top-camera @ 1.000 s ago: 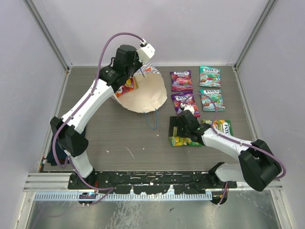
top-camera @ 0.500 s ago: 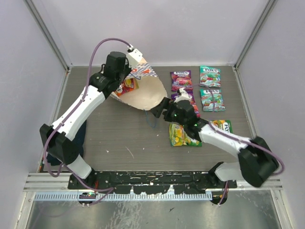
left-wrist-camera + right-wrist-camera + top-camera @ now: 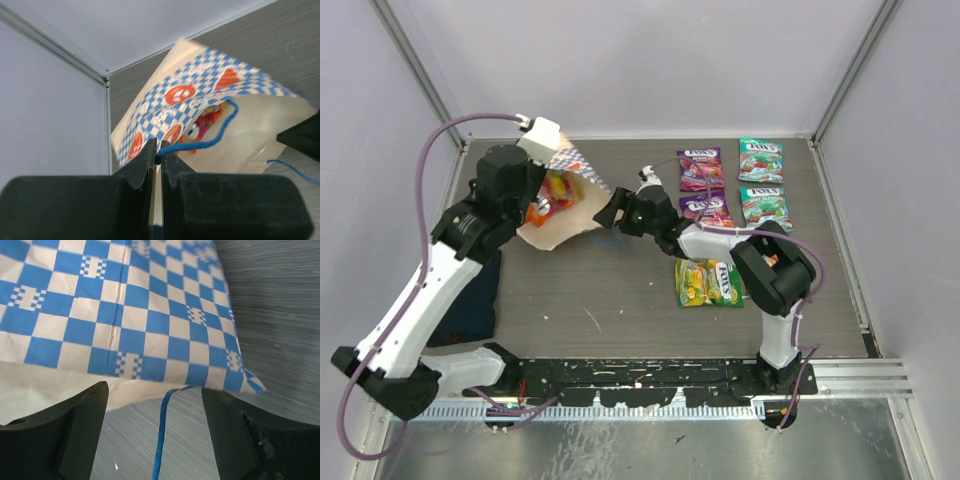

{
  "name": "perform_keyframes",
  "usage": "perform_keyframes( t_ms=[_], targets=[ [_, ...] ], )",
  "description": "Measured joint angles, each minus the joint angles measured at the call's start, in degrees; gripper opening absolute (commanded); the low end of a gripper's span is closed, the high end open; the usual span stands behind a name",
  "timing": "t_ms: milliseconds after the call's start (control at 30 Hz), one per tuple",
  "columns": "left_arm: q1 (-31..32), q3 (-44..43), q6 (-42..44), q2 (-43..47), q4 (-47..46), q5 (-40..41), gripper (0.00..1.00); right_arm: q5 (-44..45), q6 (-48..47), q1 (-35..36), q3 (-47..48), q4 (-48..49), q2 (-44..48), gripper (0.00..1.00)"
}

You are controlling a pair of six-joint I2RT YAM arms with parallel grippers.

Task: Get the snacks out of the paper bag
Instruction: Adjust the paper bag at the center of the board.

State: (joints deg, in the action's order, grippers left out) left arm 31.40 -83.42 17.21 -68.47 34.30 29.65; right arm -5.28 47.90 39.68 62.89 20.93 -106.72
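Far left on the grey table point(image 3: 620, 290), my left gripper point(image 3: 158, 150) is pinching the blue cord point(image 3: 200, 145) of the checkered cream paper bag point(image 3: 560, 225), tipping its mouth so the spread right gripper point(image 3: 154, 390) can reach glossy candy packets point(image 3: 555, 190) inside.

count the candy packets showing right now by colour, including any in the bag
purple packets: 2
teal-green packets: 2
yellow-green packet: 1
orange-red packet, inside the paper bag: 1 showing
total: 6 in view; more may be hidden in the bag or under the arms
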Motion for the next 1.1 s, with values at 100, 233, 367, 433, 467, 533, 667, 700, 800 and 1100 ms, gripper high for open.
perform_keyframes(
  t_ms=[100,233,367,433,467,533,667,700,800,1100],
  targets=[
    [1.36,0.76,-1.57,3.45,1.11,2.56,0.06,-1.97,-0.50,0.63,5.27,0.22,-5.64,0.73],
    [1.88,1.92,-1.95,4.11,0.90,7.50,0.06,-4.15,-0.87,1.01,15.30,-1.05,-14.97,0.66],
    [1.40,2.51,-1.31,0.55,-1.51,11.15,0.04,-6.43,-0.46,0.98,25.42,-3.04,-23.04,0.61],
    [0.70,2.51,-1.09,-1.99,-2.73,12.13,0.04,-7.48,0.15,1.01,29.18,-3.52,-25.81,0.61],
    [0.24,2.51,-0.98,-3.34,-3.19,12.48,0.04,-7.76,0.35,1.03,29.86,-3.58,-26.36,0.61],
    [-0.68,2.56,-0.83,-5.09,-3.80,12.85,0.05,-8.07,0.52,1.03,29.92,-3.98,-26.40,0.57],
    [-1.46,2.97,-0.92,-5.53,-5.18,13.03,0.05,-8.37,0.59,1.03,28.70,-3.69,-26.08,0.17],
    [-1.49,2.97,-1.11,-5.42,-5.62,13.03,0.04,-8.87,0.74,1.03,28.33,-3.61,-26.08,0.05],
    [-1.53,3.02,-1.40,-5.31,-6.58,12.98,0.00,-10.75,1.99,1.05,26.58,-2.27,-26.05,0.01],
    [-1.42,5.62,-4.26,-5.16,-7.93,7.37,0.00,-9.20,4.70,0.68,6.86,7.96,-18.23,0.01]
  ],
)
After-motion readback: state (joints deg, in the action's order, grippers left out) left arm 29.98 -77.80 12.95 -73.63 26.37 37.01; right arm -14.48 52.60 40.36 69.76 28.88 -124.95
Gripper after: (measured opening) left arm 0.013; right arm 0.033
